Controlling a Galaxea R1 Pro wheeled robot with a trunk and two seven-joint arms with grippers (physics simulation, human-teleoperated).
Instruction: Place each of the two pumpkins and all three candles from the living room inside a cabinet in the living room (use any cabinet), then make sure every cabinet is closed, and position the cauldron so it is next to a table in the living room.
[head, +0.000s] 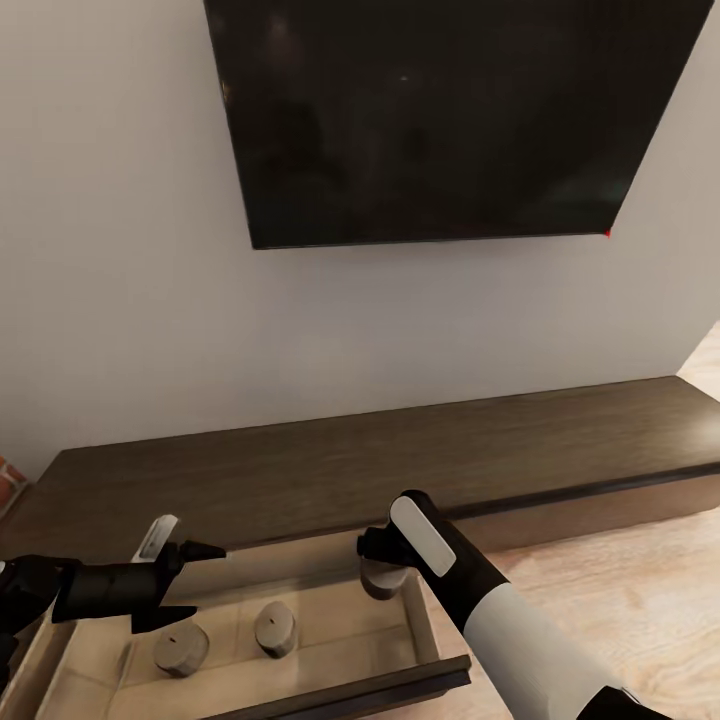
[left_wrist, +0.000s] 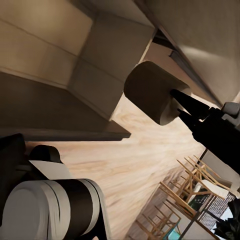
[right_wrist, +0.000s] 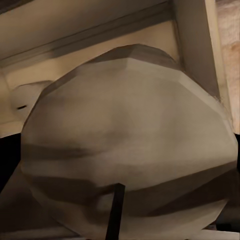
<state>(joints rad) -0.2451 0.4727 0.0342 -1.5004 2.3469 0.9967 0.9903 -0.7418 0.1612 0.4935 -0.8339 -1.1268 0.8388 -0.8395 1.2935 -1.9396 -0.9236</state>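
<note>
Cabinet (head: 330, 470) under the TV (head: 440, 110), drawer (head: 425, 630) pulled out; two candles (head: 181, 648) lie inside. Right gripper (head: 378, 562) holds the third candle (head: 382, 578) over the drawer's right end; placing step. Next: lower, release. Left gripper (head: 195, 582) spread, holding nothing. Pumpkins unseen; right fingertips hidden behind the candle.

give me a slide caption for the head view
Right gripper lowers third candle into open cabinet drawer.
</note>
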